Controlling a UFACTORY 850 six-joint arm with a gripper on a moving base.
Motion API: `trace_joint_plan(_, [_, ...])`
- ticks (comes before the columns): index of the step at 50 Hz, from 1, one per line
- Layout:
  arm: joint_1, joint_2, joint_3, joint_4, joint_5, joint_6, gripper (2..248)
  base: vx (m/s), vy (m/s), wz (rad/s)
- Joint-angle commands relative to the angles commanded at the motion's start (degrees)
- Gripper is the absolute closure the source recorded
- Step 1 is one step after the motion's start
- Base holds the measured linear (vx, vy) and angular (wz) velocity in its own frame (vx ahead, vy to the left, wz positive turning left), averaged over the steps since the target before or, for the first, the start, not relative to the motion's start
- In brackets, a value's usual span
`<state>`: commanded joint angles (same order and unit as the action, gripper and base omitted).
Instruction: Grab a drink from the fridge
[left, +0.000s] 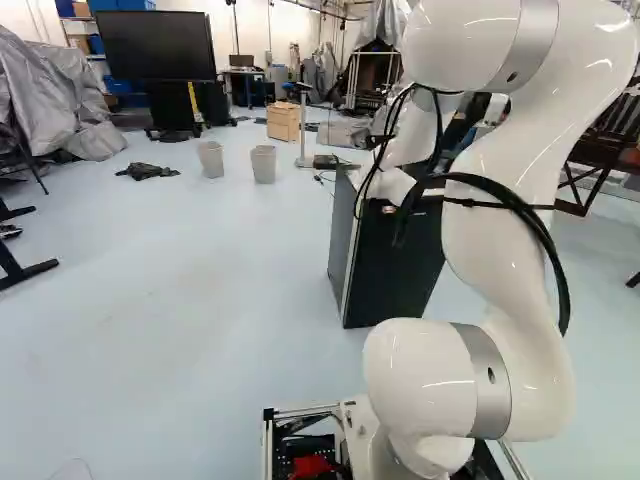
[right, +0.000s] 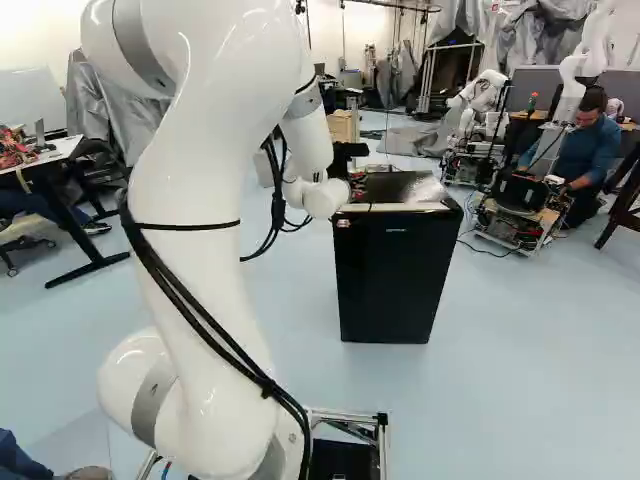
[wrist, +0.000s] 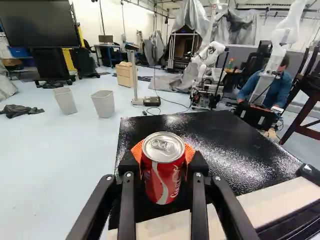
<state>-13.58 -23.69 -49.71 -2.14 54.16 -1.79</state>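
Only the wrist view plainly shows the gripper (right: 357, 184) pinching a red can (wrist: 163, 170) over the fridge (right: 392, 275), its black top reaching toward two o'clock. In the left base view, the arm (left: 505, 220) hides that grip.

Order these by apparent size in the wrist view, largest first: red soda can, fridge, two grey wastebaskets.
1. Fridge
2. Red soda can
3. Grey wastebaskets: too alike to rank against each other

Bright, diffuse light; white glare speckles the glossy black flat fridge top (wrist: 220, 145), highlights streak the smooth white rounded arm (right: 215, 150).
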Motion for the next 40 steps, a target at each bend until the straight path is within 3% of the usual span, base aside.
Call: trace_joint_plan(40, [0.1, 3.1, 0.1, 0.0, 0.0, 0.0, 151, 0.0, 0.0, 0.0])
